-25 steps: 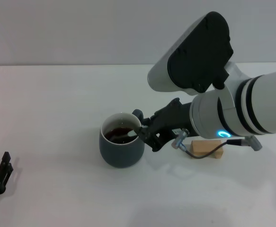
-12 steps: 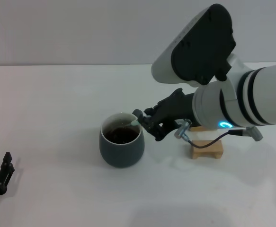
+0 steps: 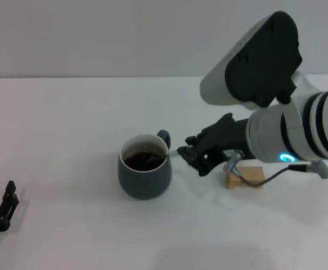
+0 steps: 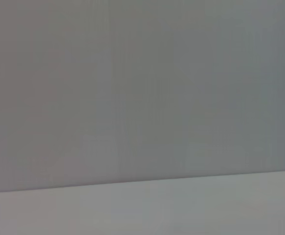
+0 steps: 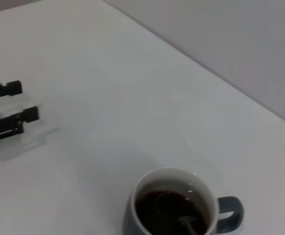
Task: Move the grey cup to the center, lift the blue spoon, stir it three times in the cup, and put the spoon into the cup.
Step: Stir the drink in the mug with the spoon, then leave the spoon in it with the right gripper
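Watching the right gripper [image 3: 191, 157] just beside the grey cup [image 3: 144, 174] at table centre, I see empty fingers slightly apart; the blue spoon [image 5: 181, 219] lies in the dark liquid. My worry: the fingers could clip the handle and slosh liquid. Left gripper [image 3: 5, 206] sits parked, spread.

A bare test bench, lab-like: a plain white table [image 3: 68, 112] against a blank grey wall [image 3: 96, 34] (no furnishings or household clutter).
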Controlling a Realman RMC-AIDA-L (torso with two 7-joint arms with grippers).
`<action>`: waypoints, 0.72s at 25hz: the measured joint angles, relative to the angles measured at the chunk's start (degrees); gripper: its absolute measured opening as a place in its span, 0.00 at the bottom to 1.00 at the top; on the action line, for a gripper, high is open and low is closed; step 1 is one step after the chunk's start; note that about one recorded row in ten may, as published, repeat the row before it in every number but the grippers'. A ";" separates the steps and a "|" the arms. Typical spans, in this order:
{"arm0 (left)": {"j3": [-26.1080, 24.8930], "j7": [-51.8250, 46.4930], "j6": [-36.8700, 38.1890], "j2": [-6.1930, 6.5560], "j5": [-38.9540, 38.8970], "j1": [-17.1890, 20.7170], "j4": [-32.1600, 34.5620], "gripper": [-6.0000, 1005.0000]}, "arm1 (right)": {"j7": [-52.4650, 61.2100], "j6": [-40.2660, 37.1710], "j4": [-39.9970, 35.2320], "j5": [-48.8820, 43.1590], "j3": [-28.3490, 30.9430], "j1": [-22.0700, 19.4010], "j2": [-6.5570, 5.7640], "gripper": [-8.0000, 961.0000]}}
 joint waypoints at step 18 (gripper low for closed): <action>0.11 0.00 0.23 0.09 -0.01 0.16 0.17 0.68 | 1.31 -3.55 -3.58 0.65 -5.06 4.25 0.32 0.18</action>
